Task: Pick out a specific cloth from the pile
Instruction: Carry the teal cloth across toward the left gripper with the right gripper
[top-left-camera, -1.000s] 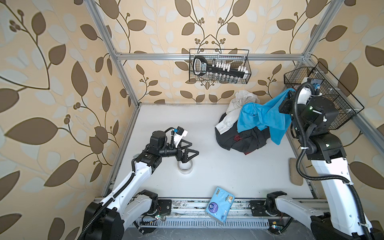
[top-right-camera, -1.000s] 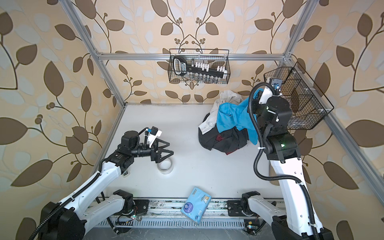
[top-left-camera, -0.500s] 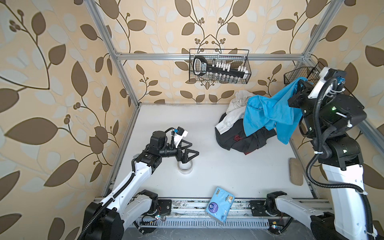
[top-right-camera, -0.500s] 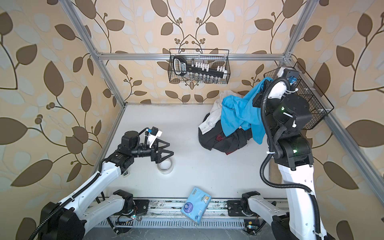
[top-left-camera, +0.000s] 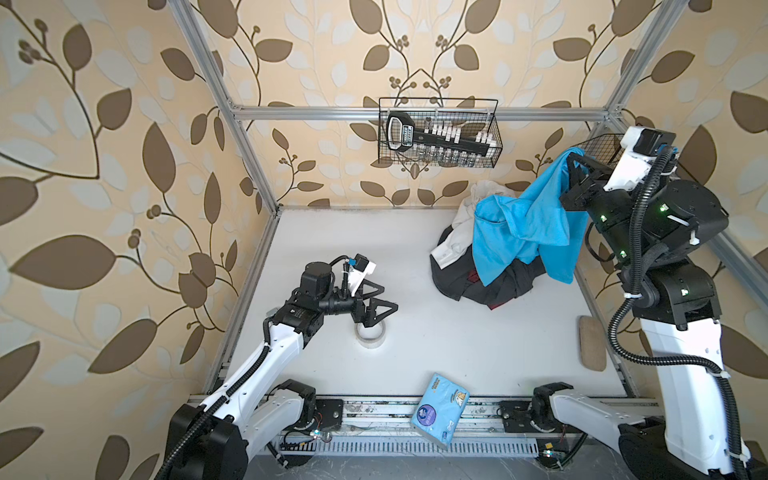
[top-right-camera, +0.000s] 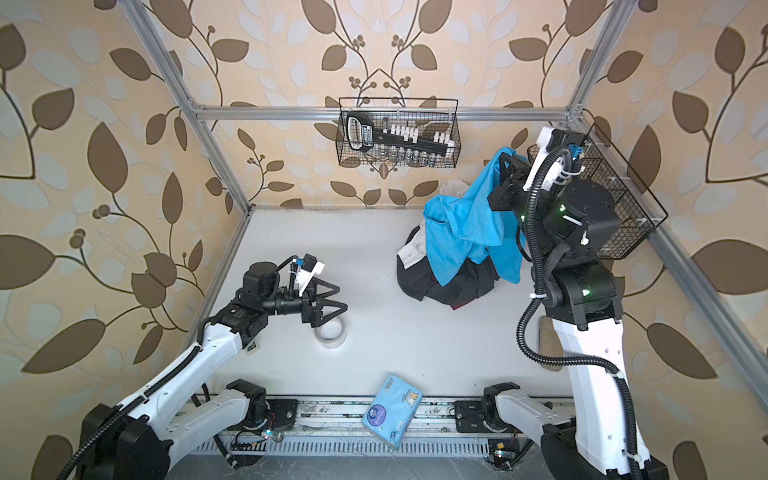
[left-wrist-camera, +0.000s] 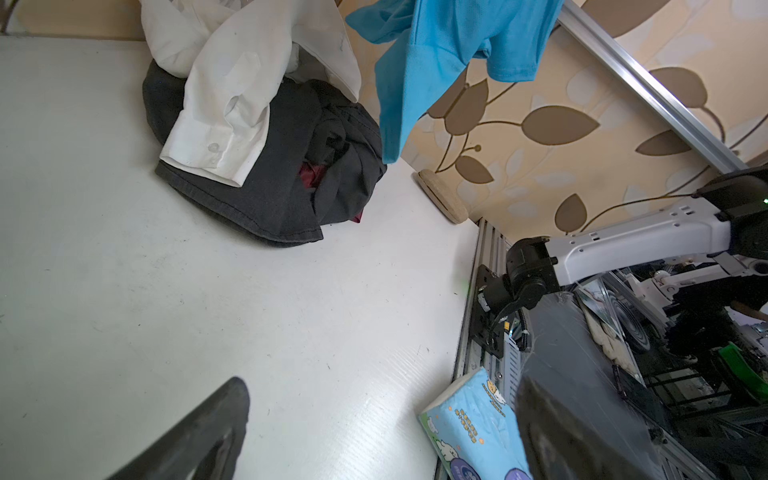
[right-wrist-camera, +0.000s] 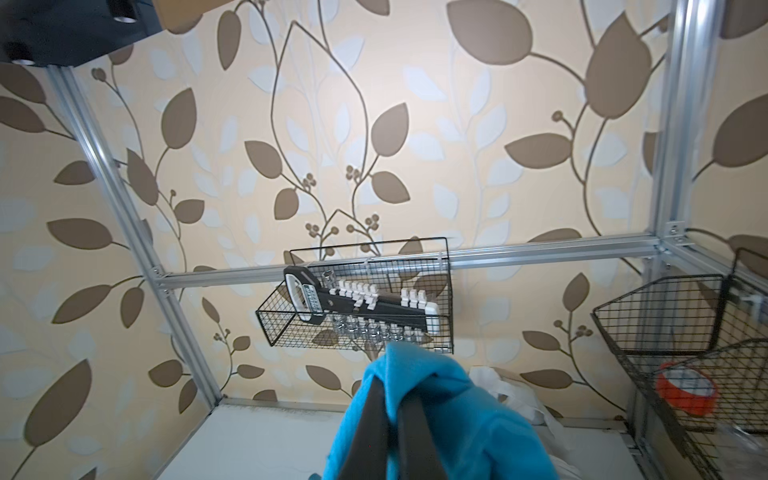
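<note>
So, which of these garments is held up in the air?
The turquoise cloth, clamped in the jaws of the right gripper; the white shirt and dark garment lie on the table.

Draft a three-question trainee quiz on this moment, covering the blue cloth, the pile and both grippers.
1. True or false: the right gripper is shut on the cloth, holding it up above the table.
2. Multiple choice: in both top views, which item lies closest to the open left gripper? A) tape roll B) tissue pack C) wire basket
3. Short answer: which garment in the pile shows a buttoned cuff in the left wrist view?

Key
1. True.
2. A.
3. The white shirt, lying over the dark clothing.
</note>
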